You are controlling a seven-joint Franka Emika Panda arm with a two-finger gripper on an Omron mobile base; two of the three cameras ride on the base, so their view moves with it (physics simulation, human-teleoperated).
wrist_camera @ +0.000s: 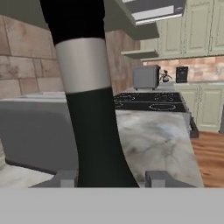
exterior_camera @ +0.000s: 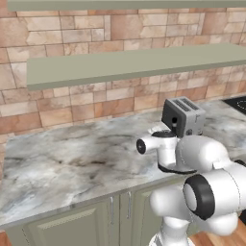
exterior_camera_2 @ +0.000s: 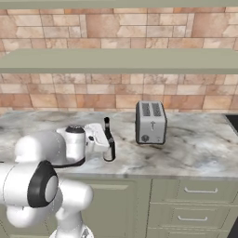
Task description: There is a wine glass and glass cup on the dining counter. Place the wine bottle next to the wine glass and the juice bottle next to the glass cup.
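The wine bottle [exterior_camera_2: 108, 139] stands upright on the marble desk [exterior_camera_2: 195, 144], its long axis vertical and its thin neck pointing straight up. It sits just to the left of the toaster [exterior_camera_2: 150, 122] and nearer the desk's front edge than the toaster is. In the hand view the wine bottle [wrist_camera: 87, 96] fills the middle of the picture, a dark body with a pale label band across it, rising between the two finger tips.

The gripper [exterior_camera_2: 109, 145] reaches in level from the left of the toaster and is open wide around the bottle's upper body, a finger [wrist_camera: 158, 178] showing on each side, with a gap at the right finger. The bottle's base appears to rest on the desk, though contact there is not clear. From the left base view the arm hides the gripper and the lower part of the bottle, with the bottle's dark top and neck showing above it in front of the toaster [exterior_camera: 183, 116].
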